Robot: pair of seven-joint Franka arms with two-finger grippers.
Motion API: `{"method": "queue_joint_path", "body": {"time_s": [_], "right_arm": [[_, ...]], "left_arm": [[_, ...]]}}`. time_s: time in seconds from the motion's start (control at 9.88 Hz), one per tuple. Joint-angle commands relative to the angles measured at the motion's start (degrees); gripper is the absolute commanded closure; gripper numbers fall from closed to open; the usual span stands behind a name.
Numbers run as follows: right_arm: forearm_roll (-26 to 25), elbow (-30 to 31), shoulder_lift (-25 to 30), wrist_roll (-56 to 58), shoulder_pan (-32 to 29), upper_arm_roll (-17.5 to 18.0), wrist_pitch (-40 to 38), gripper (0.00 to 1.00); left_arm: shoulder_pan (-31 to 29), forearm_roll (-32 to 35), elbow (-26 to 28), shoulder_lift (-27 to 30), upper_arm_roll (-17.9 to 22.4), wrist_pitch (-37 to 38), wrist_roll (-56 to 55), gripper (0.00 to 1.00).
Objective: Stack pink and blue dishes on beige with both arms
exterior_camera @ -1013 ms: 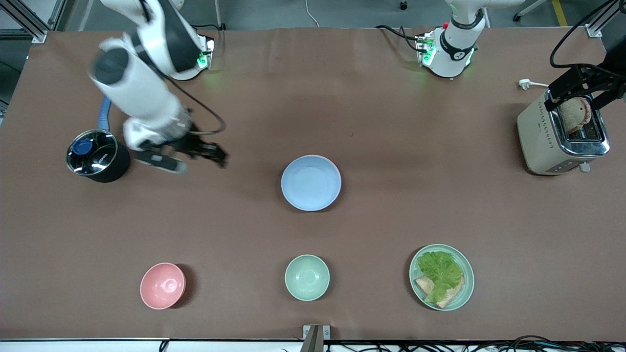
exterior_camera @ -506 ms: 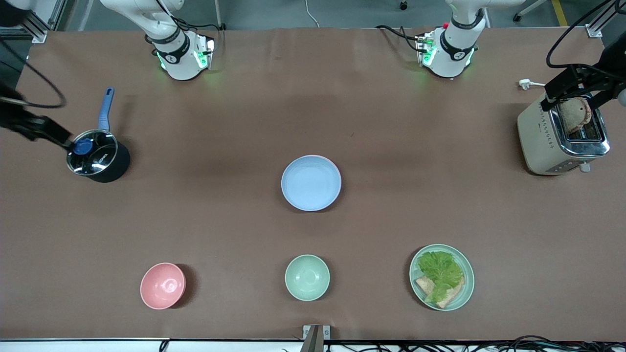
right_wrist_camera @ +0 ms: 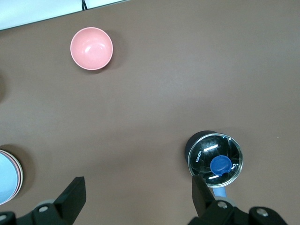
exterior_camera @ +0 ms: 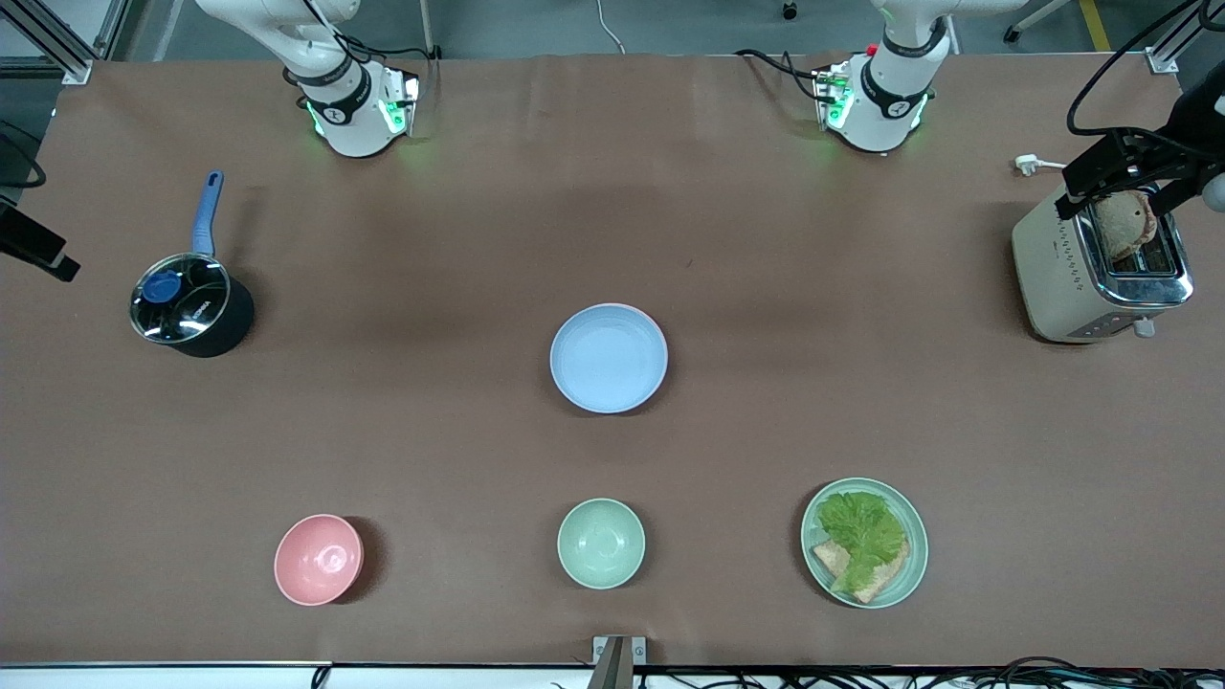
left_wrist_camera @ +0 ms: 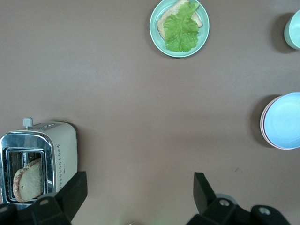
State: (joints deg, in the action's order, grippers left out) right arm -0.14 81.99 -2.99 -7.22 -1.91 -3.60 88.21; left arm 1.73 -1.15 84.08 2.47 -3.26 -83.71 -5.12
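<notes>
Left end effector [left_wrist_camera: 138, 192]: fingers spread, nothing held, hanging over the toaster [exterior_camera: 1101, 273] at the right edge of the front view, left arm's end. Right end effector [right_wrist_camera: 138, 192]: fingers spread, nothing held, at the frame edge on the right arm's end, beside the pot [exterior_camera: 191, 306].

Blue dish [exterior_camera: 609, 358] sits mid-frame on the tabletop [exterior_camera: 861, 383], topping a stack. Pink dish [left_wrist_camera: 262, 126] shows only as a rim under it. Can't see the beige plate.

Handling, my guess: light, stiff plastic, slick. Pinch across the rim, not the flat.

Containers:
- toaster: one bread slice in the slot
- pot: glass lid on, contents not visible
- mint plate [exterior_camera: 914, 565]: lettuce over bread, low in frame
- pink bowl [exterior_camera: 319, 559] and mint bowl [exterior_camera: 601, 543]: empty
</notes>
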Motion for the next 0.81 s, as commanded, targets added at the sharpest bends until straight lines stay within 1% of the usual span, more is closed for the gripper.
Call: {"method": "queue_joint_path", "body": {"time_s": [0.0,0.3,0.71], "right_arm": [[1.4,0.5,-0.6,2.1,-0.9,0.3,-0.6,0.0],[1.4,2.0,-0.1,2.4,-1.0,0.3,-0.7,0.0],[1.5,2.0,0.0,2.5,-1.1,0.3,-1.0,0.0]], "left_arm": [[-0.2,1.2,1.7,0.0,-0.4,0.3,2.9,0.0],[-0.2,1.2,1.7,-0.1,-0.4,0.7,3.0,0.0],[-0.2,1.1,1.6,-0.2,-0.4,0.7,3.0,0.0]]}}
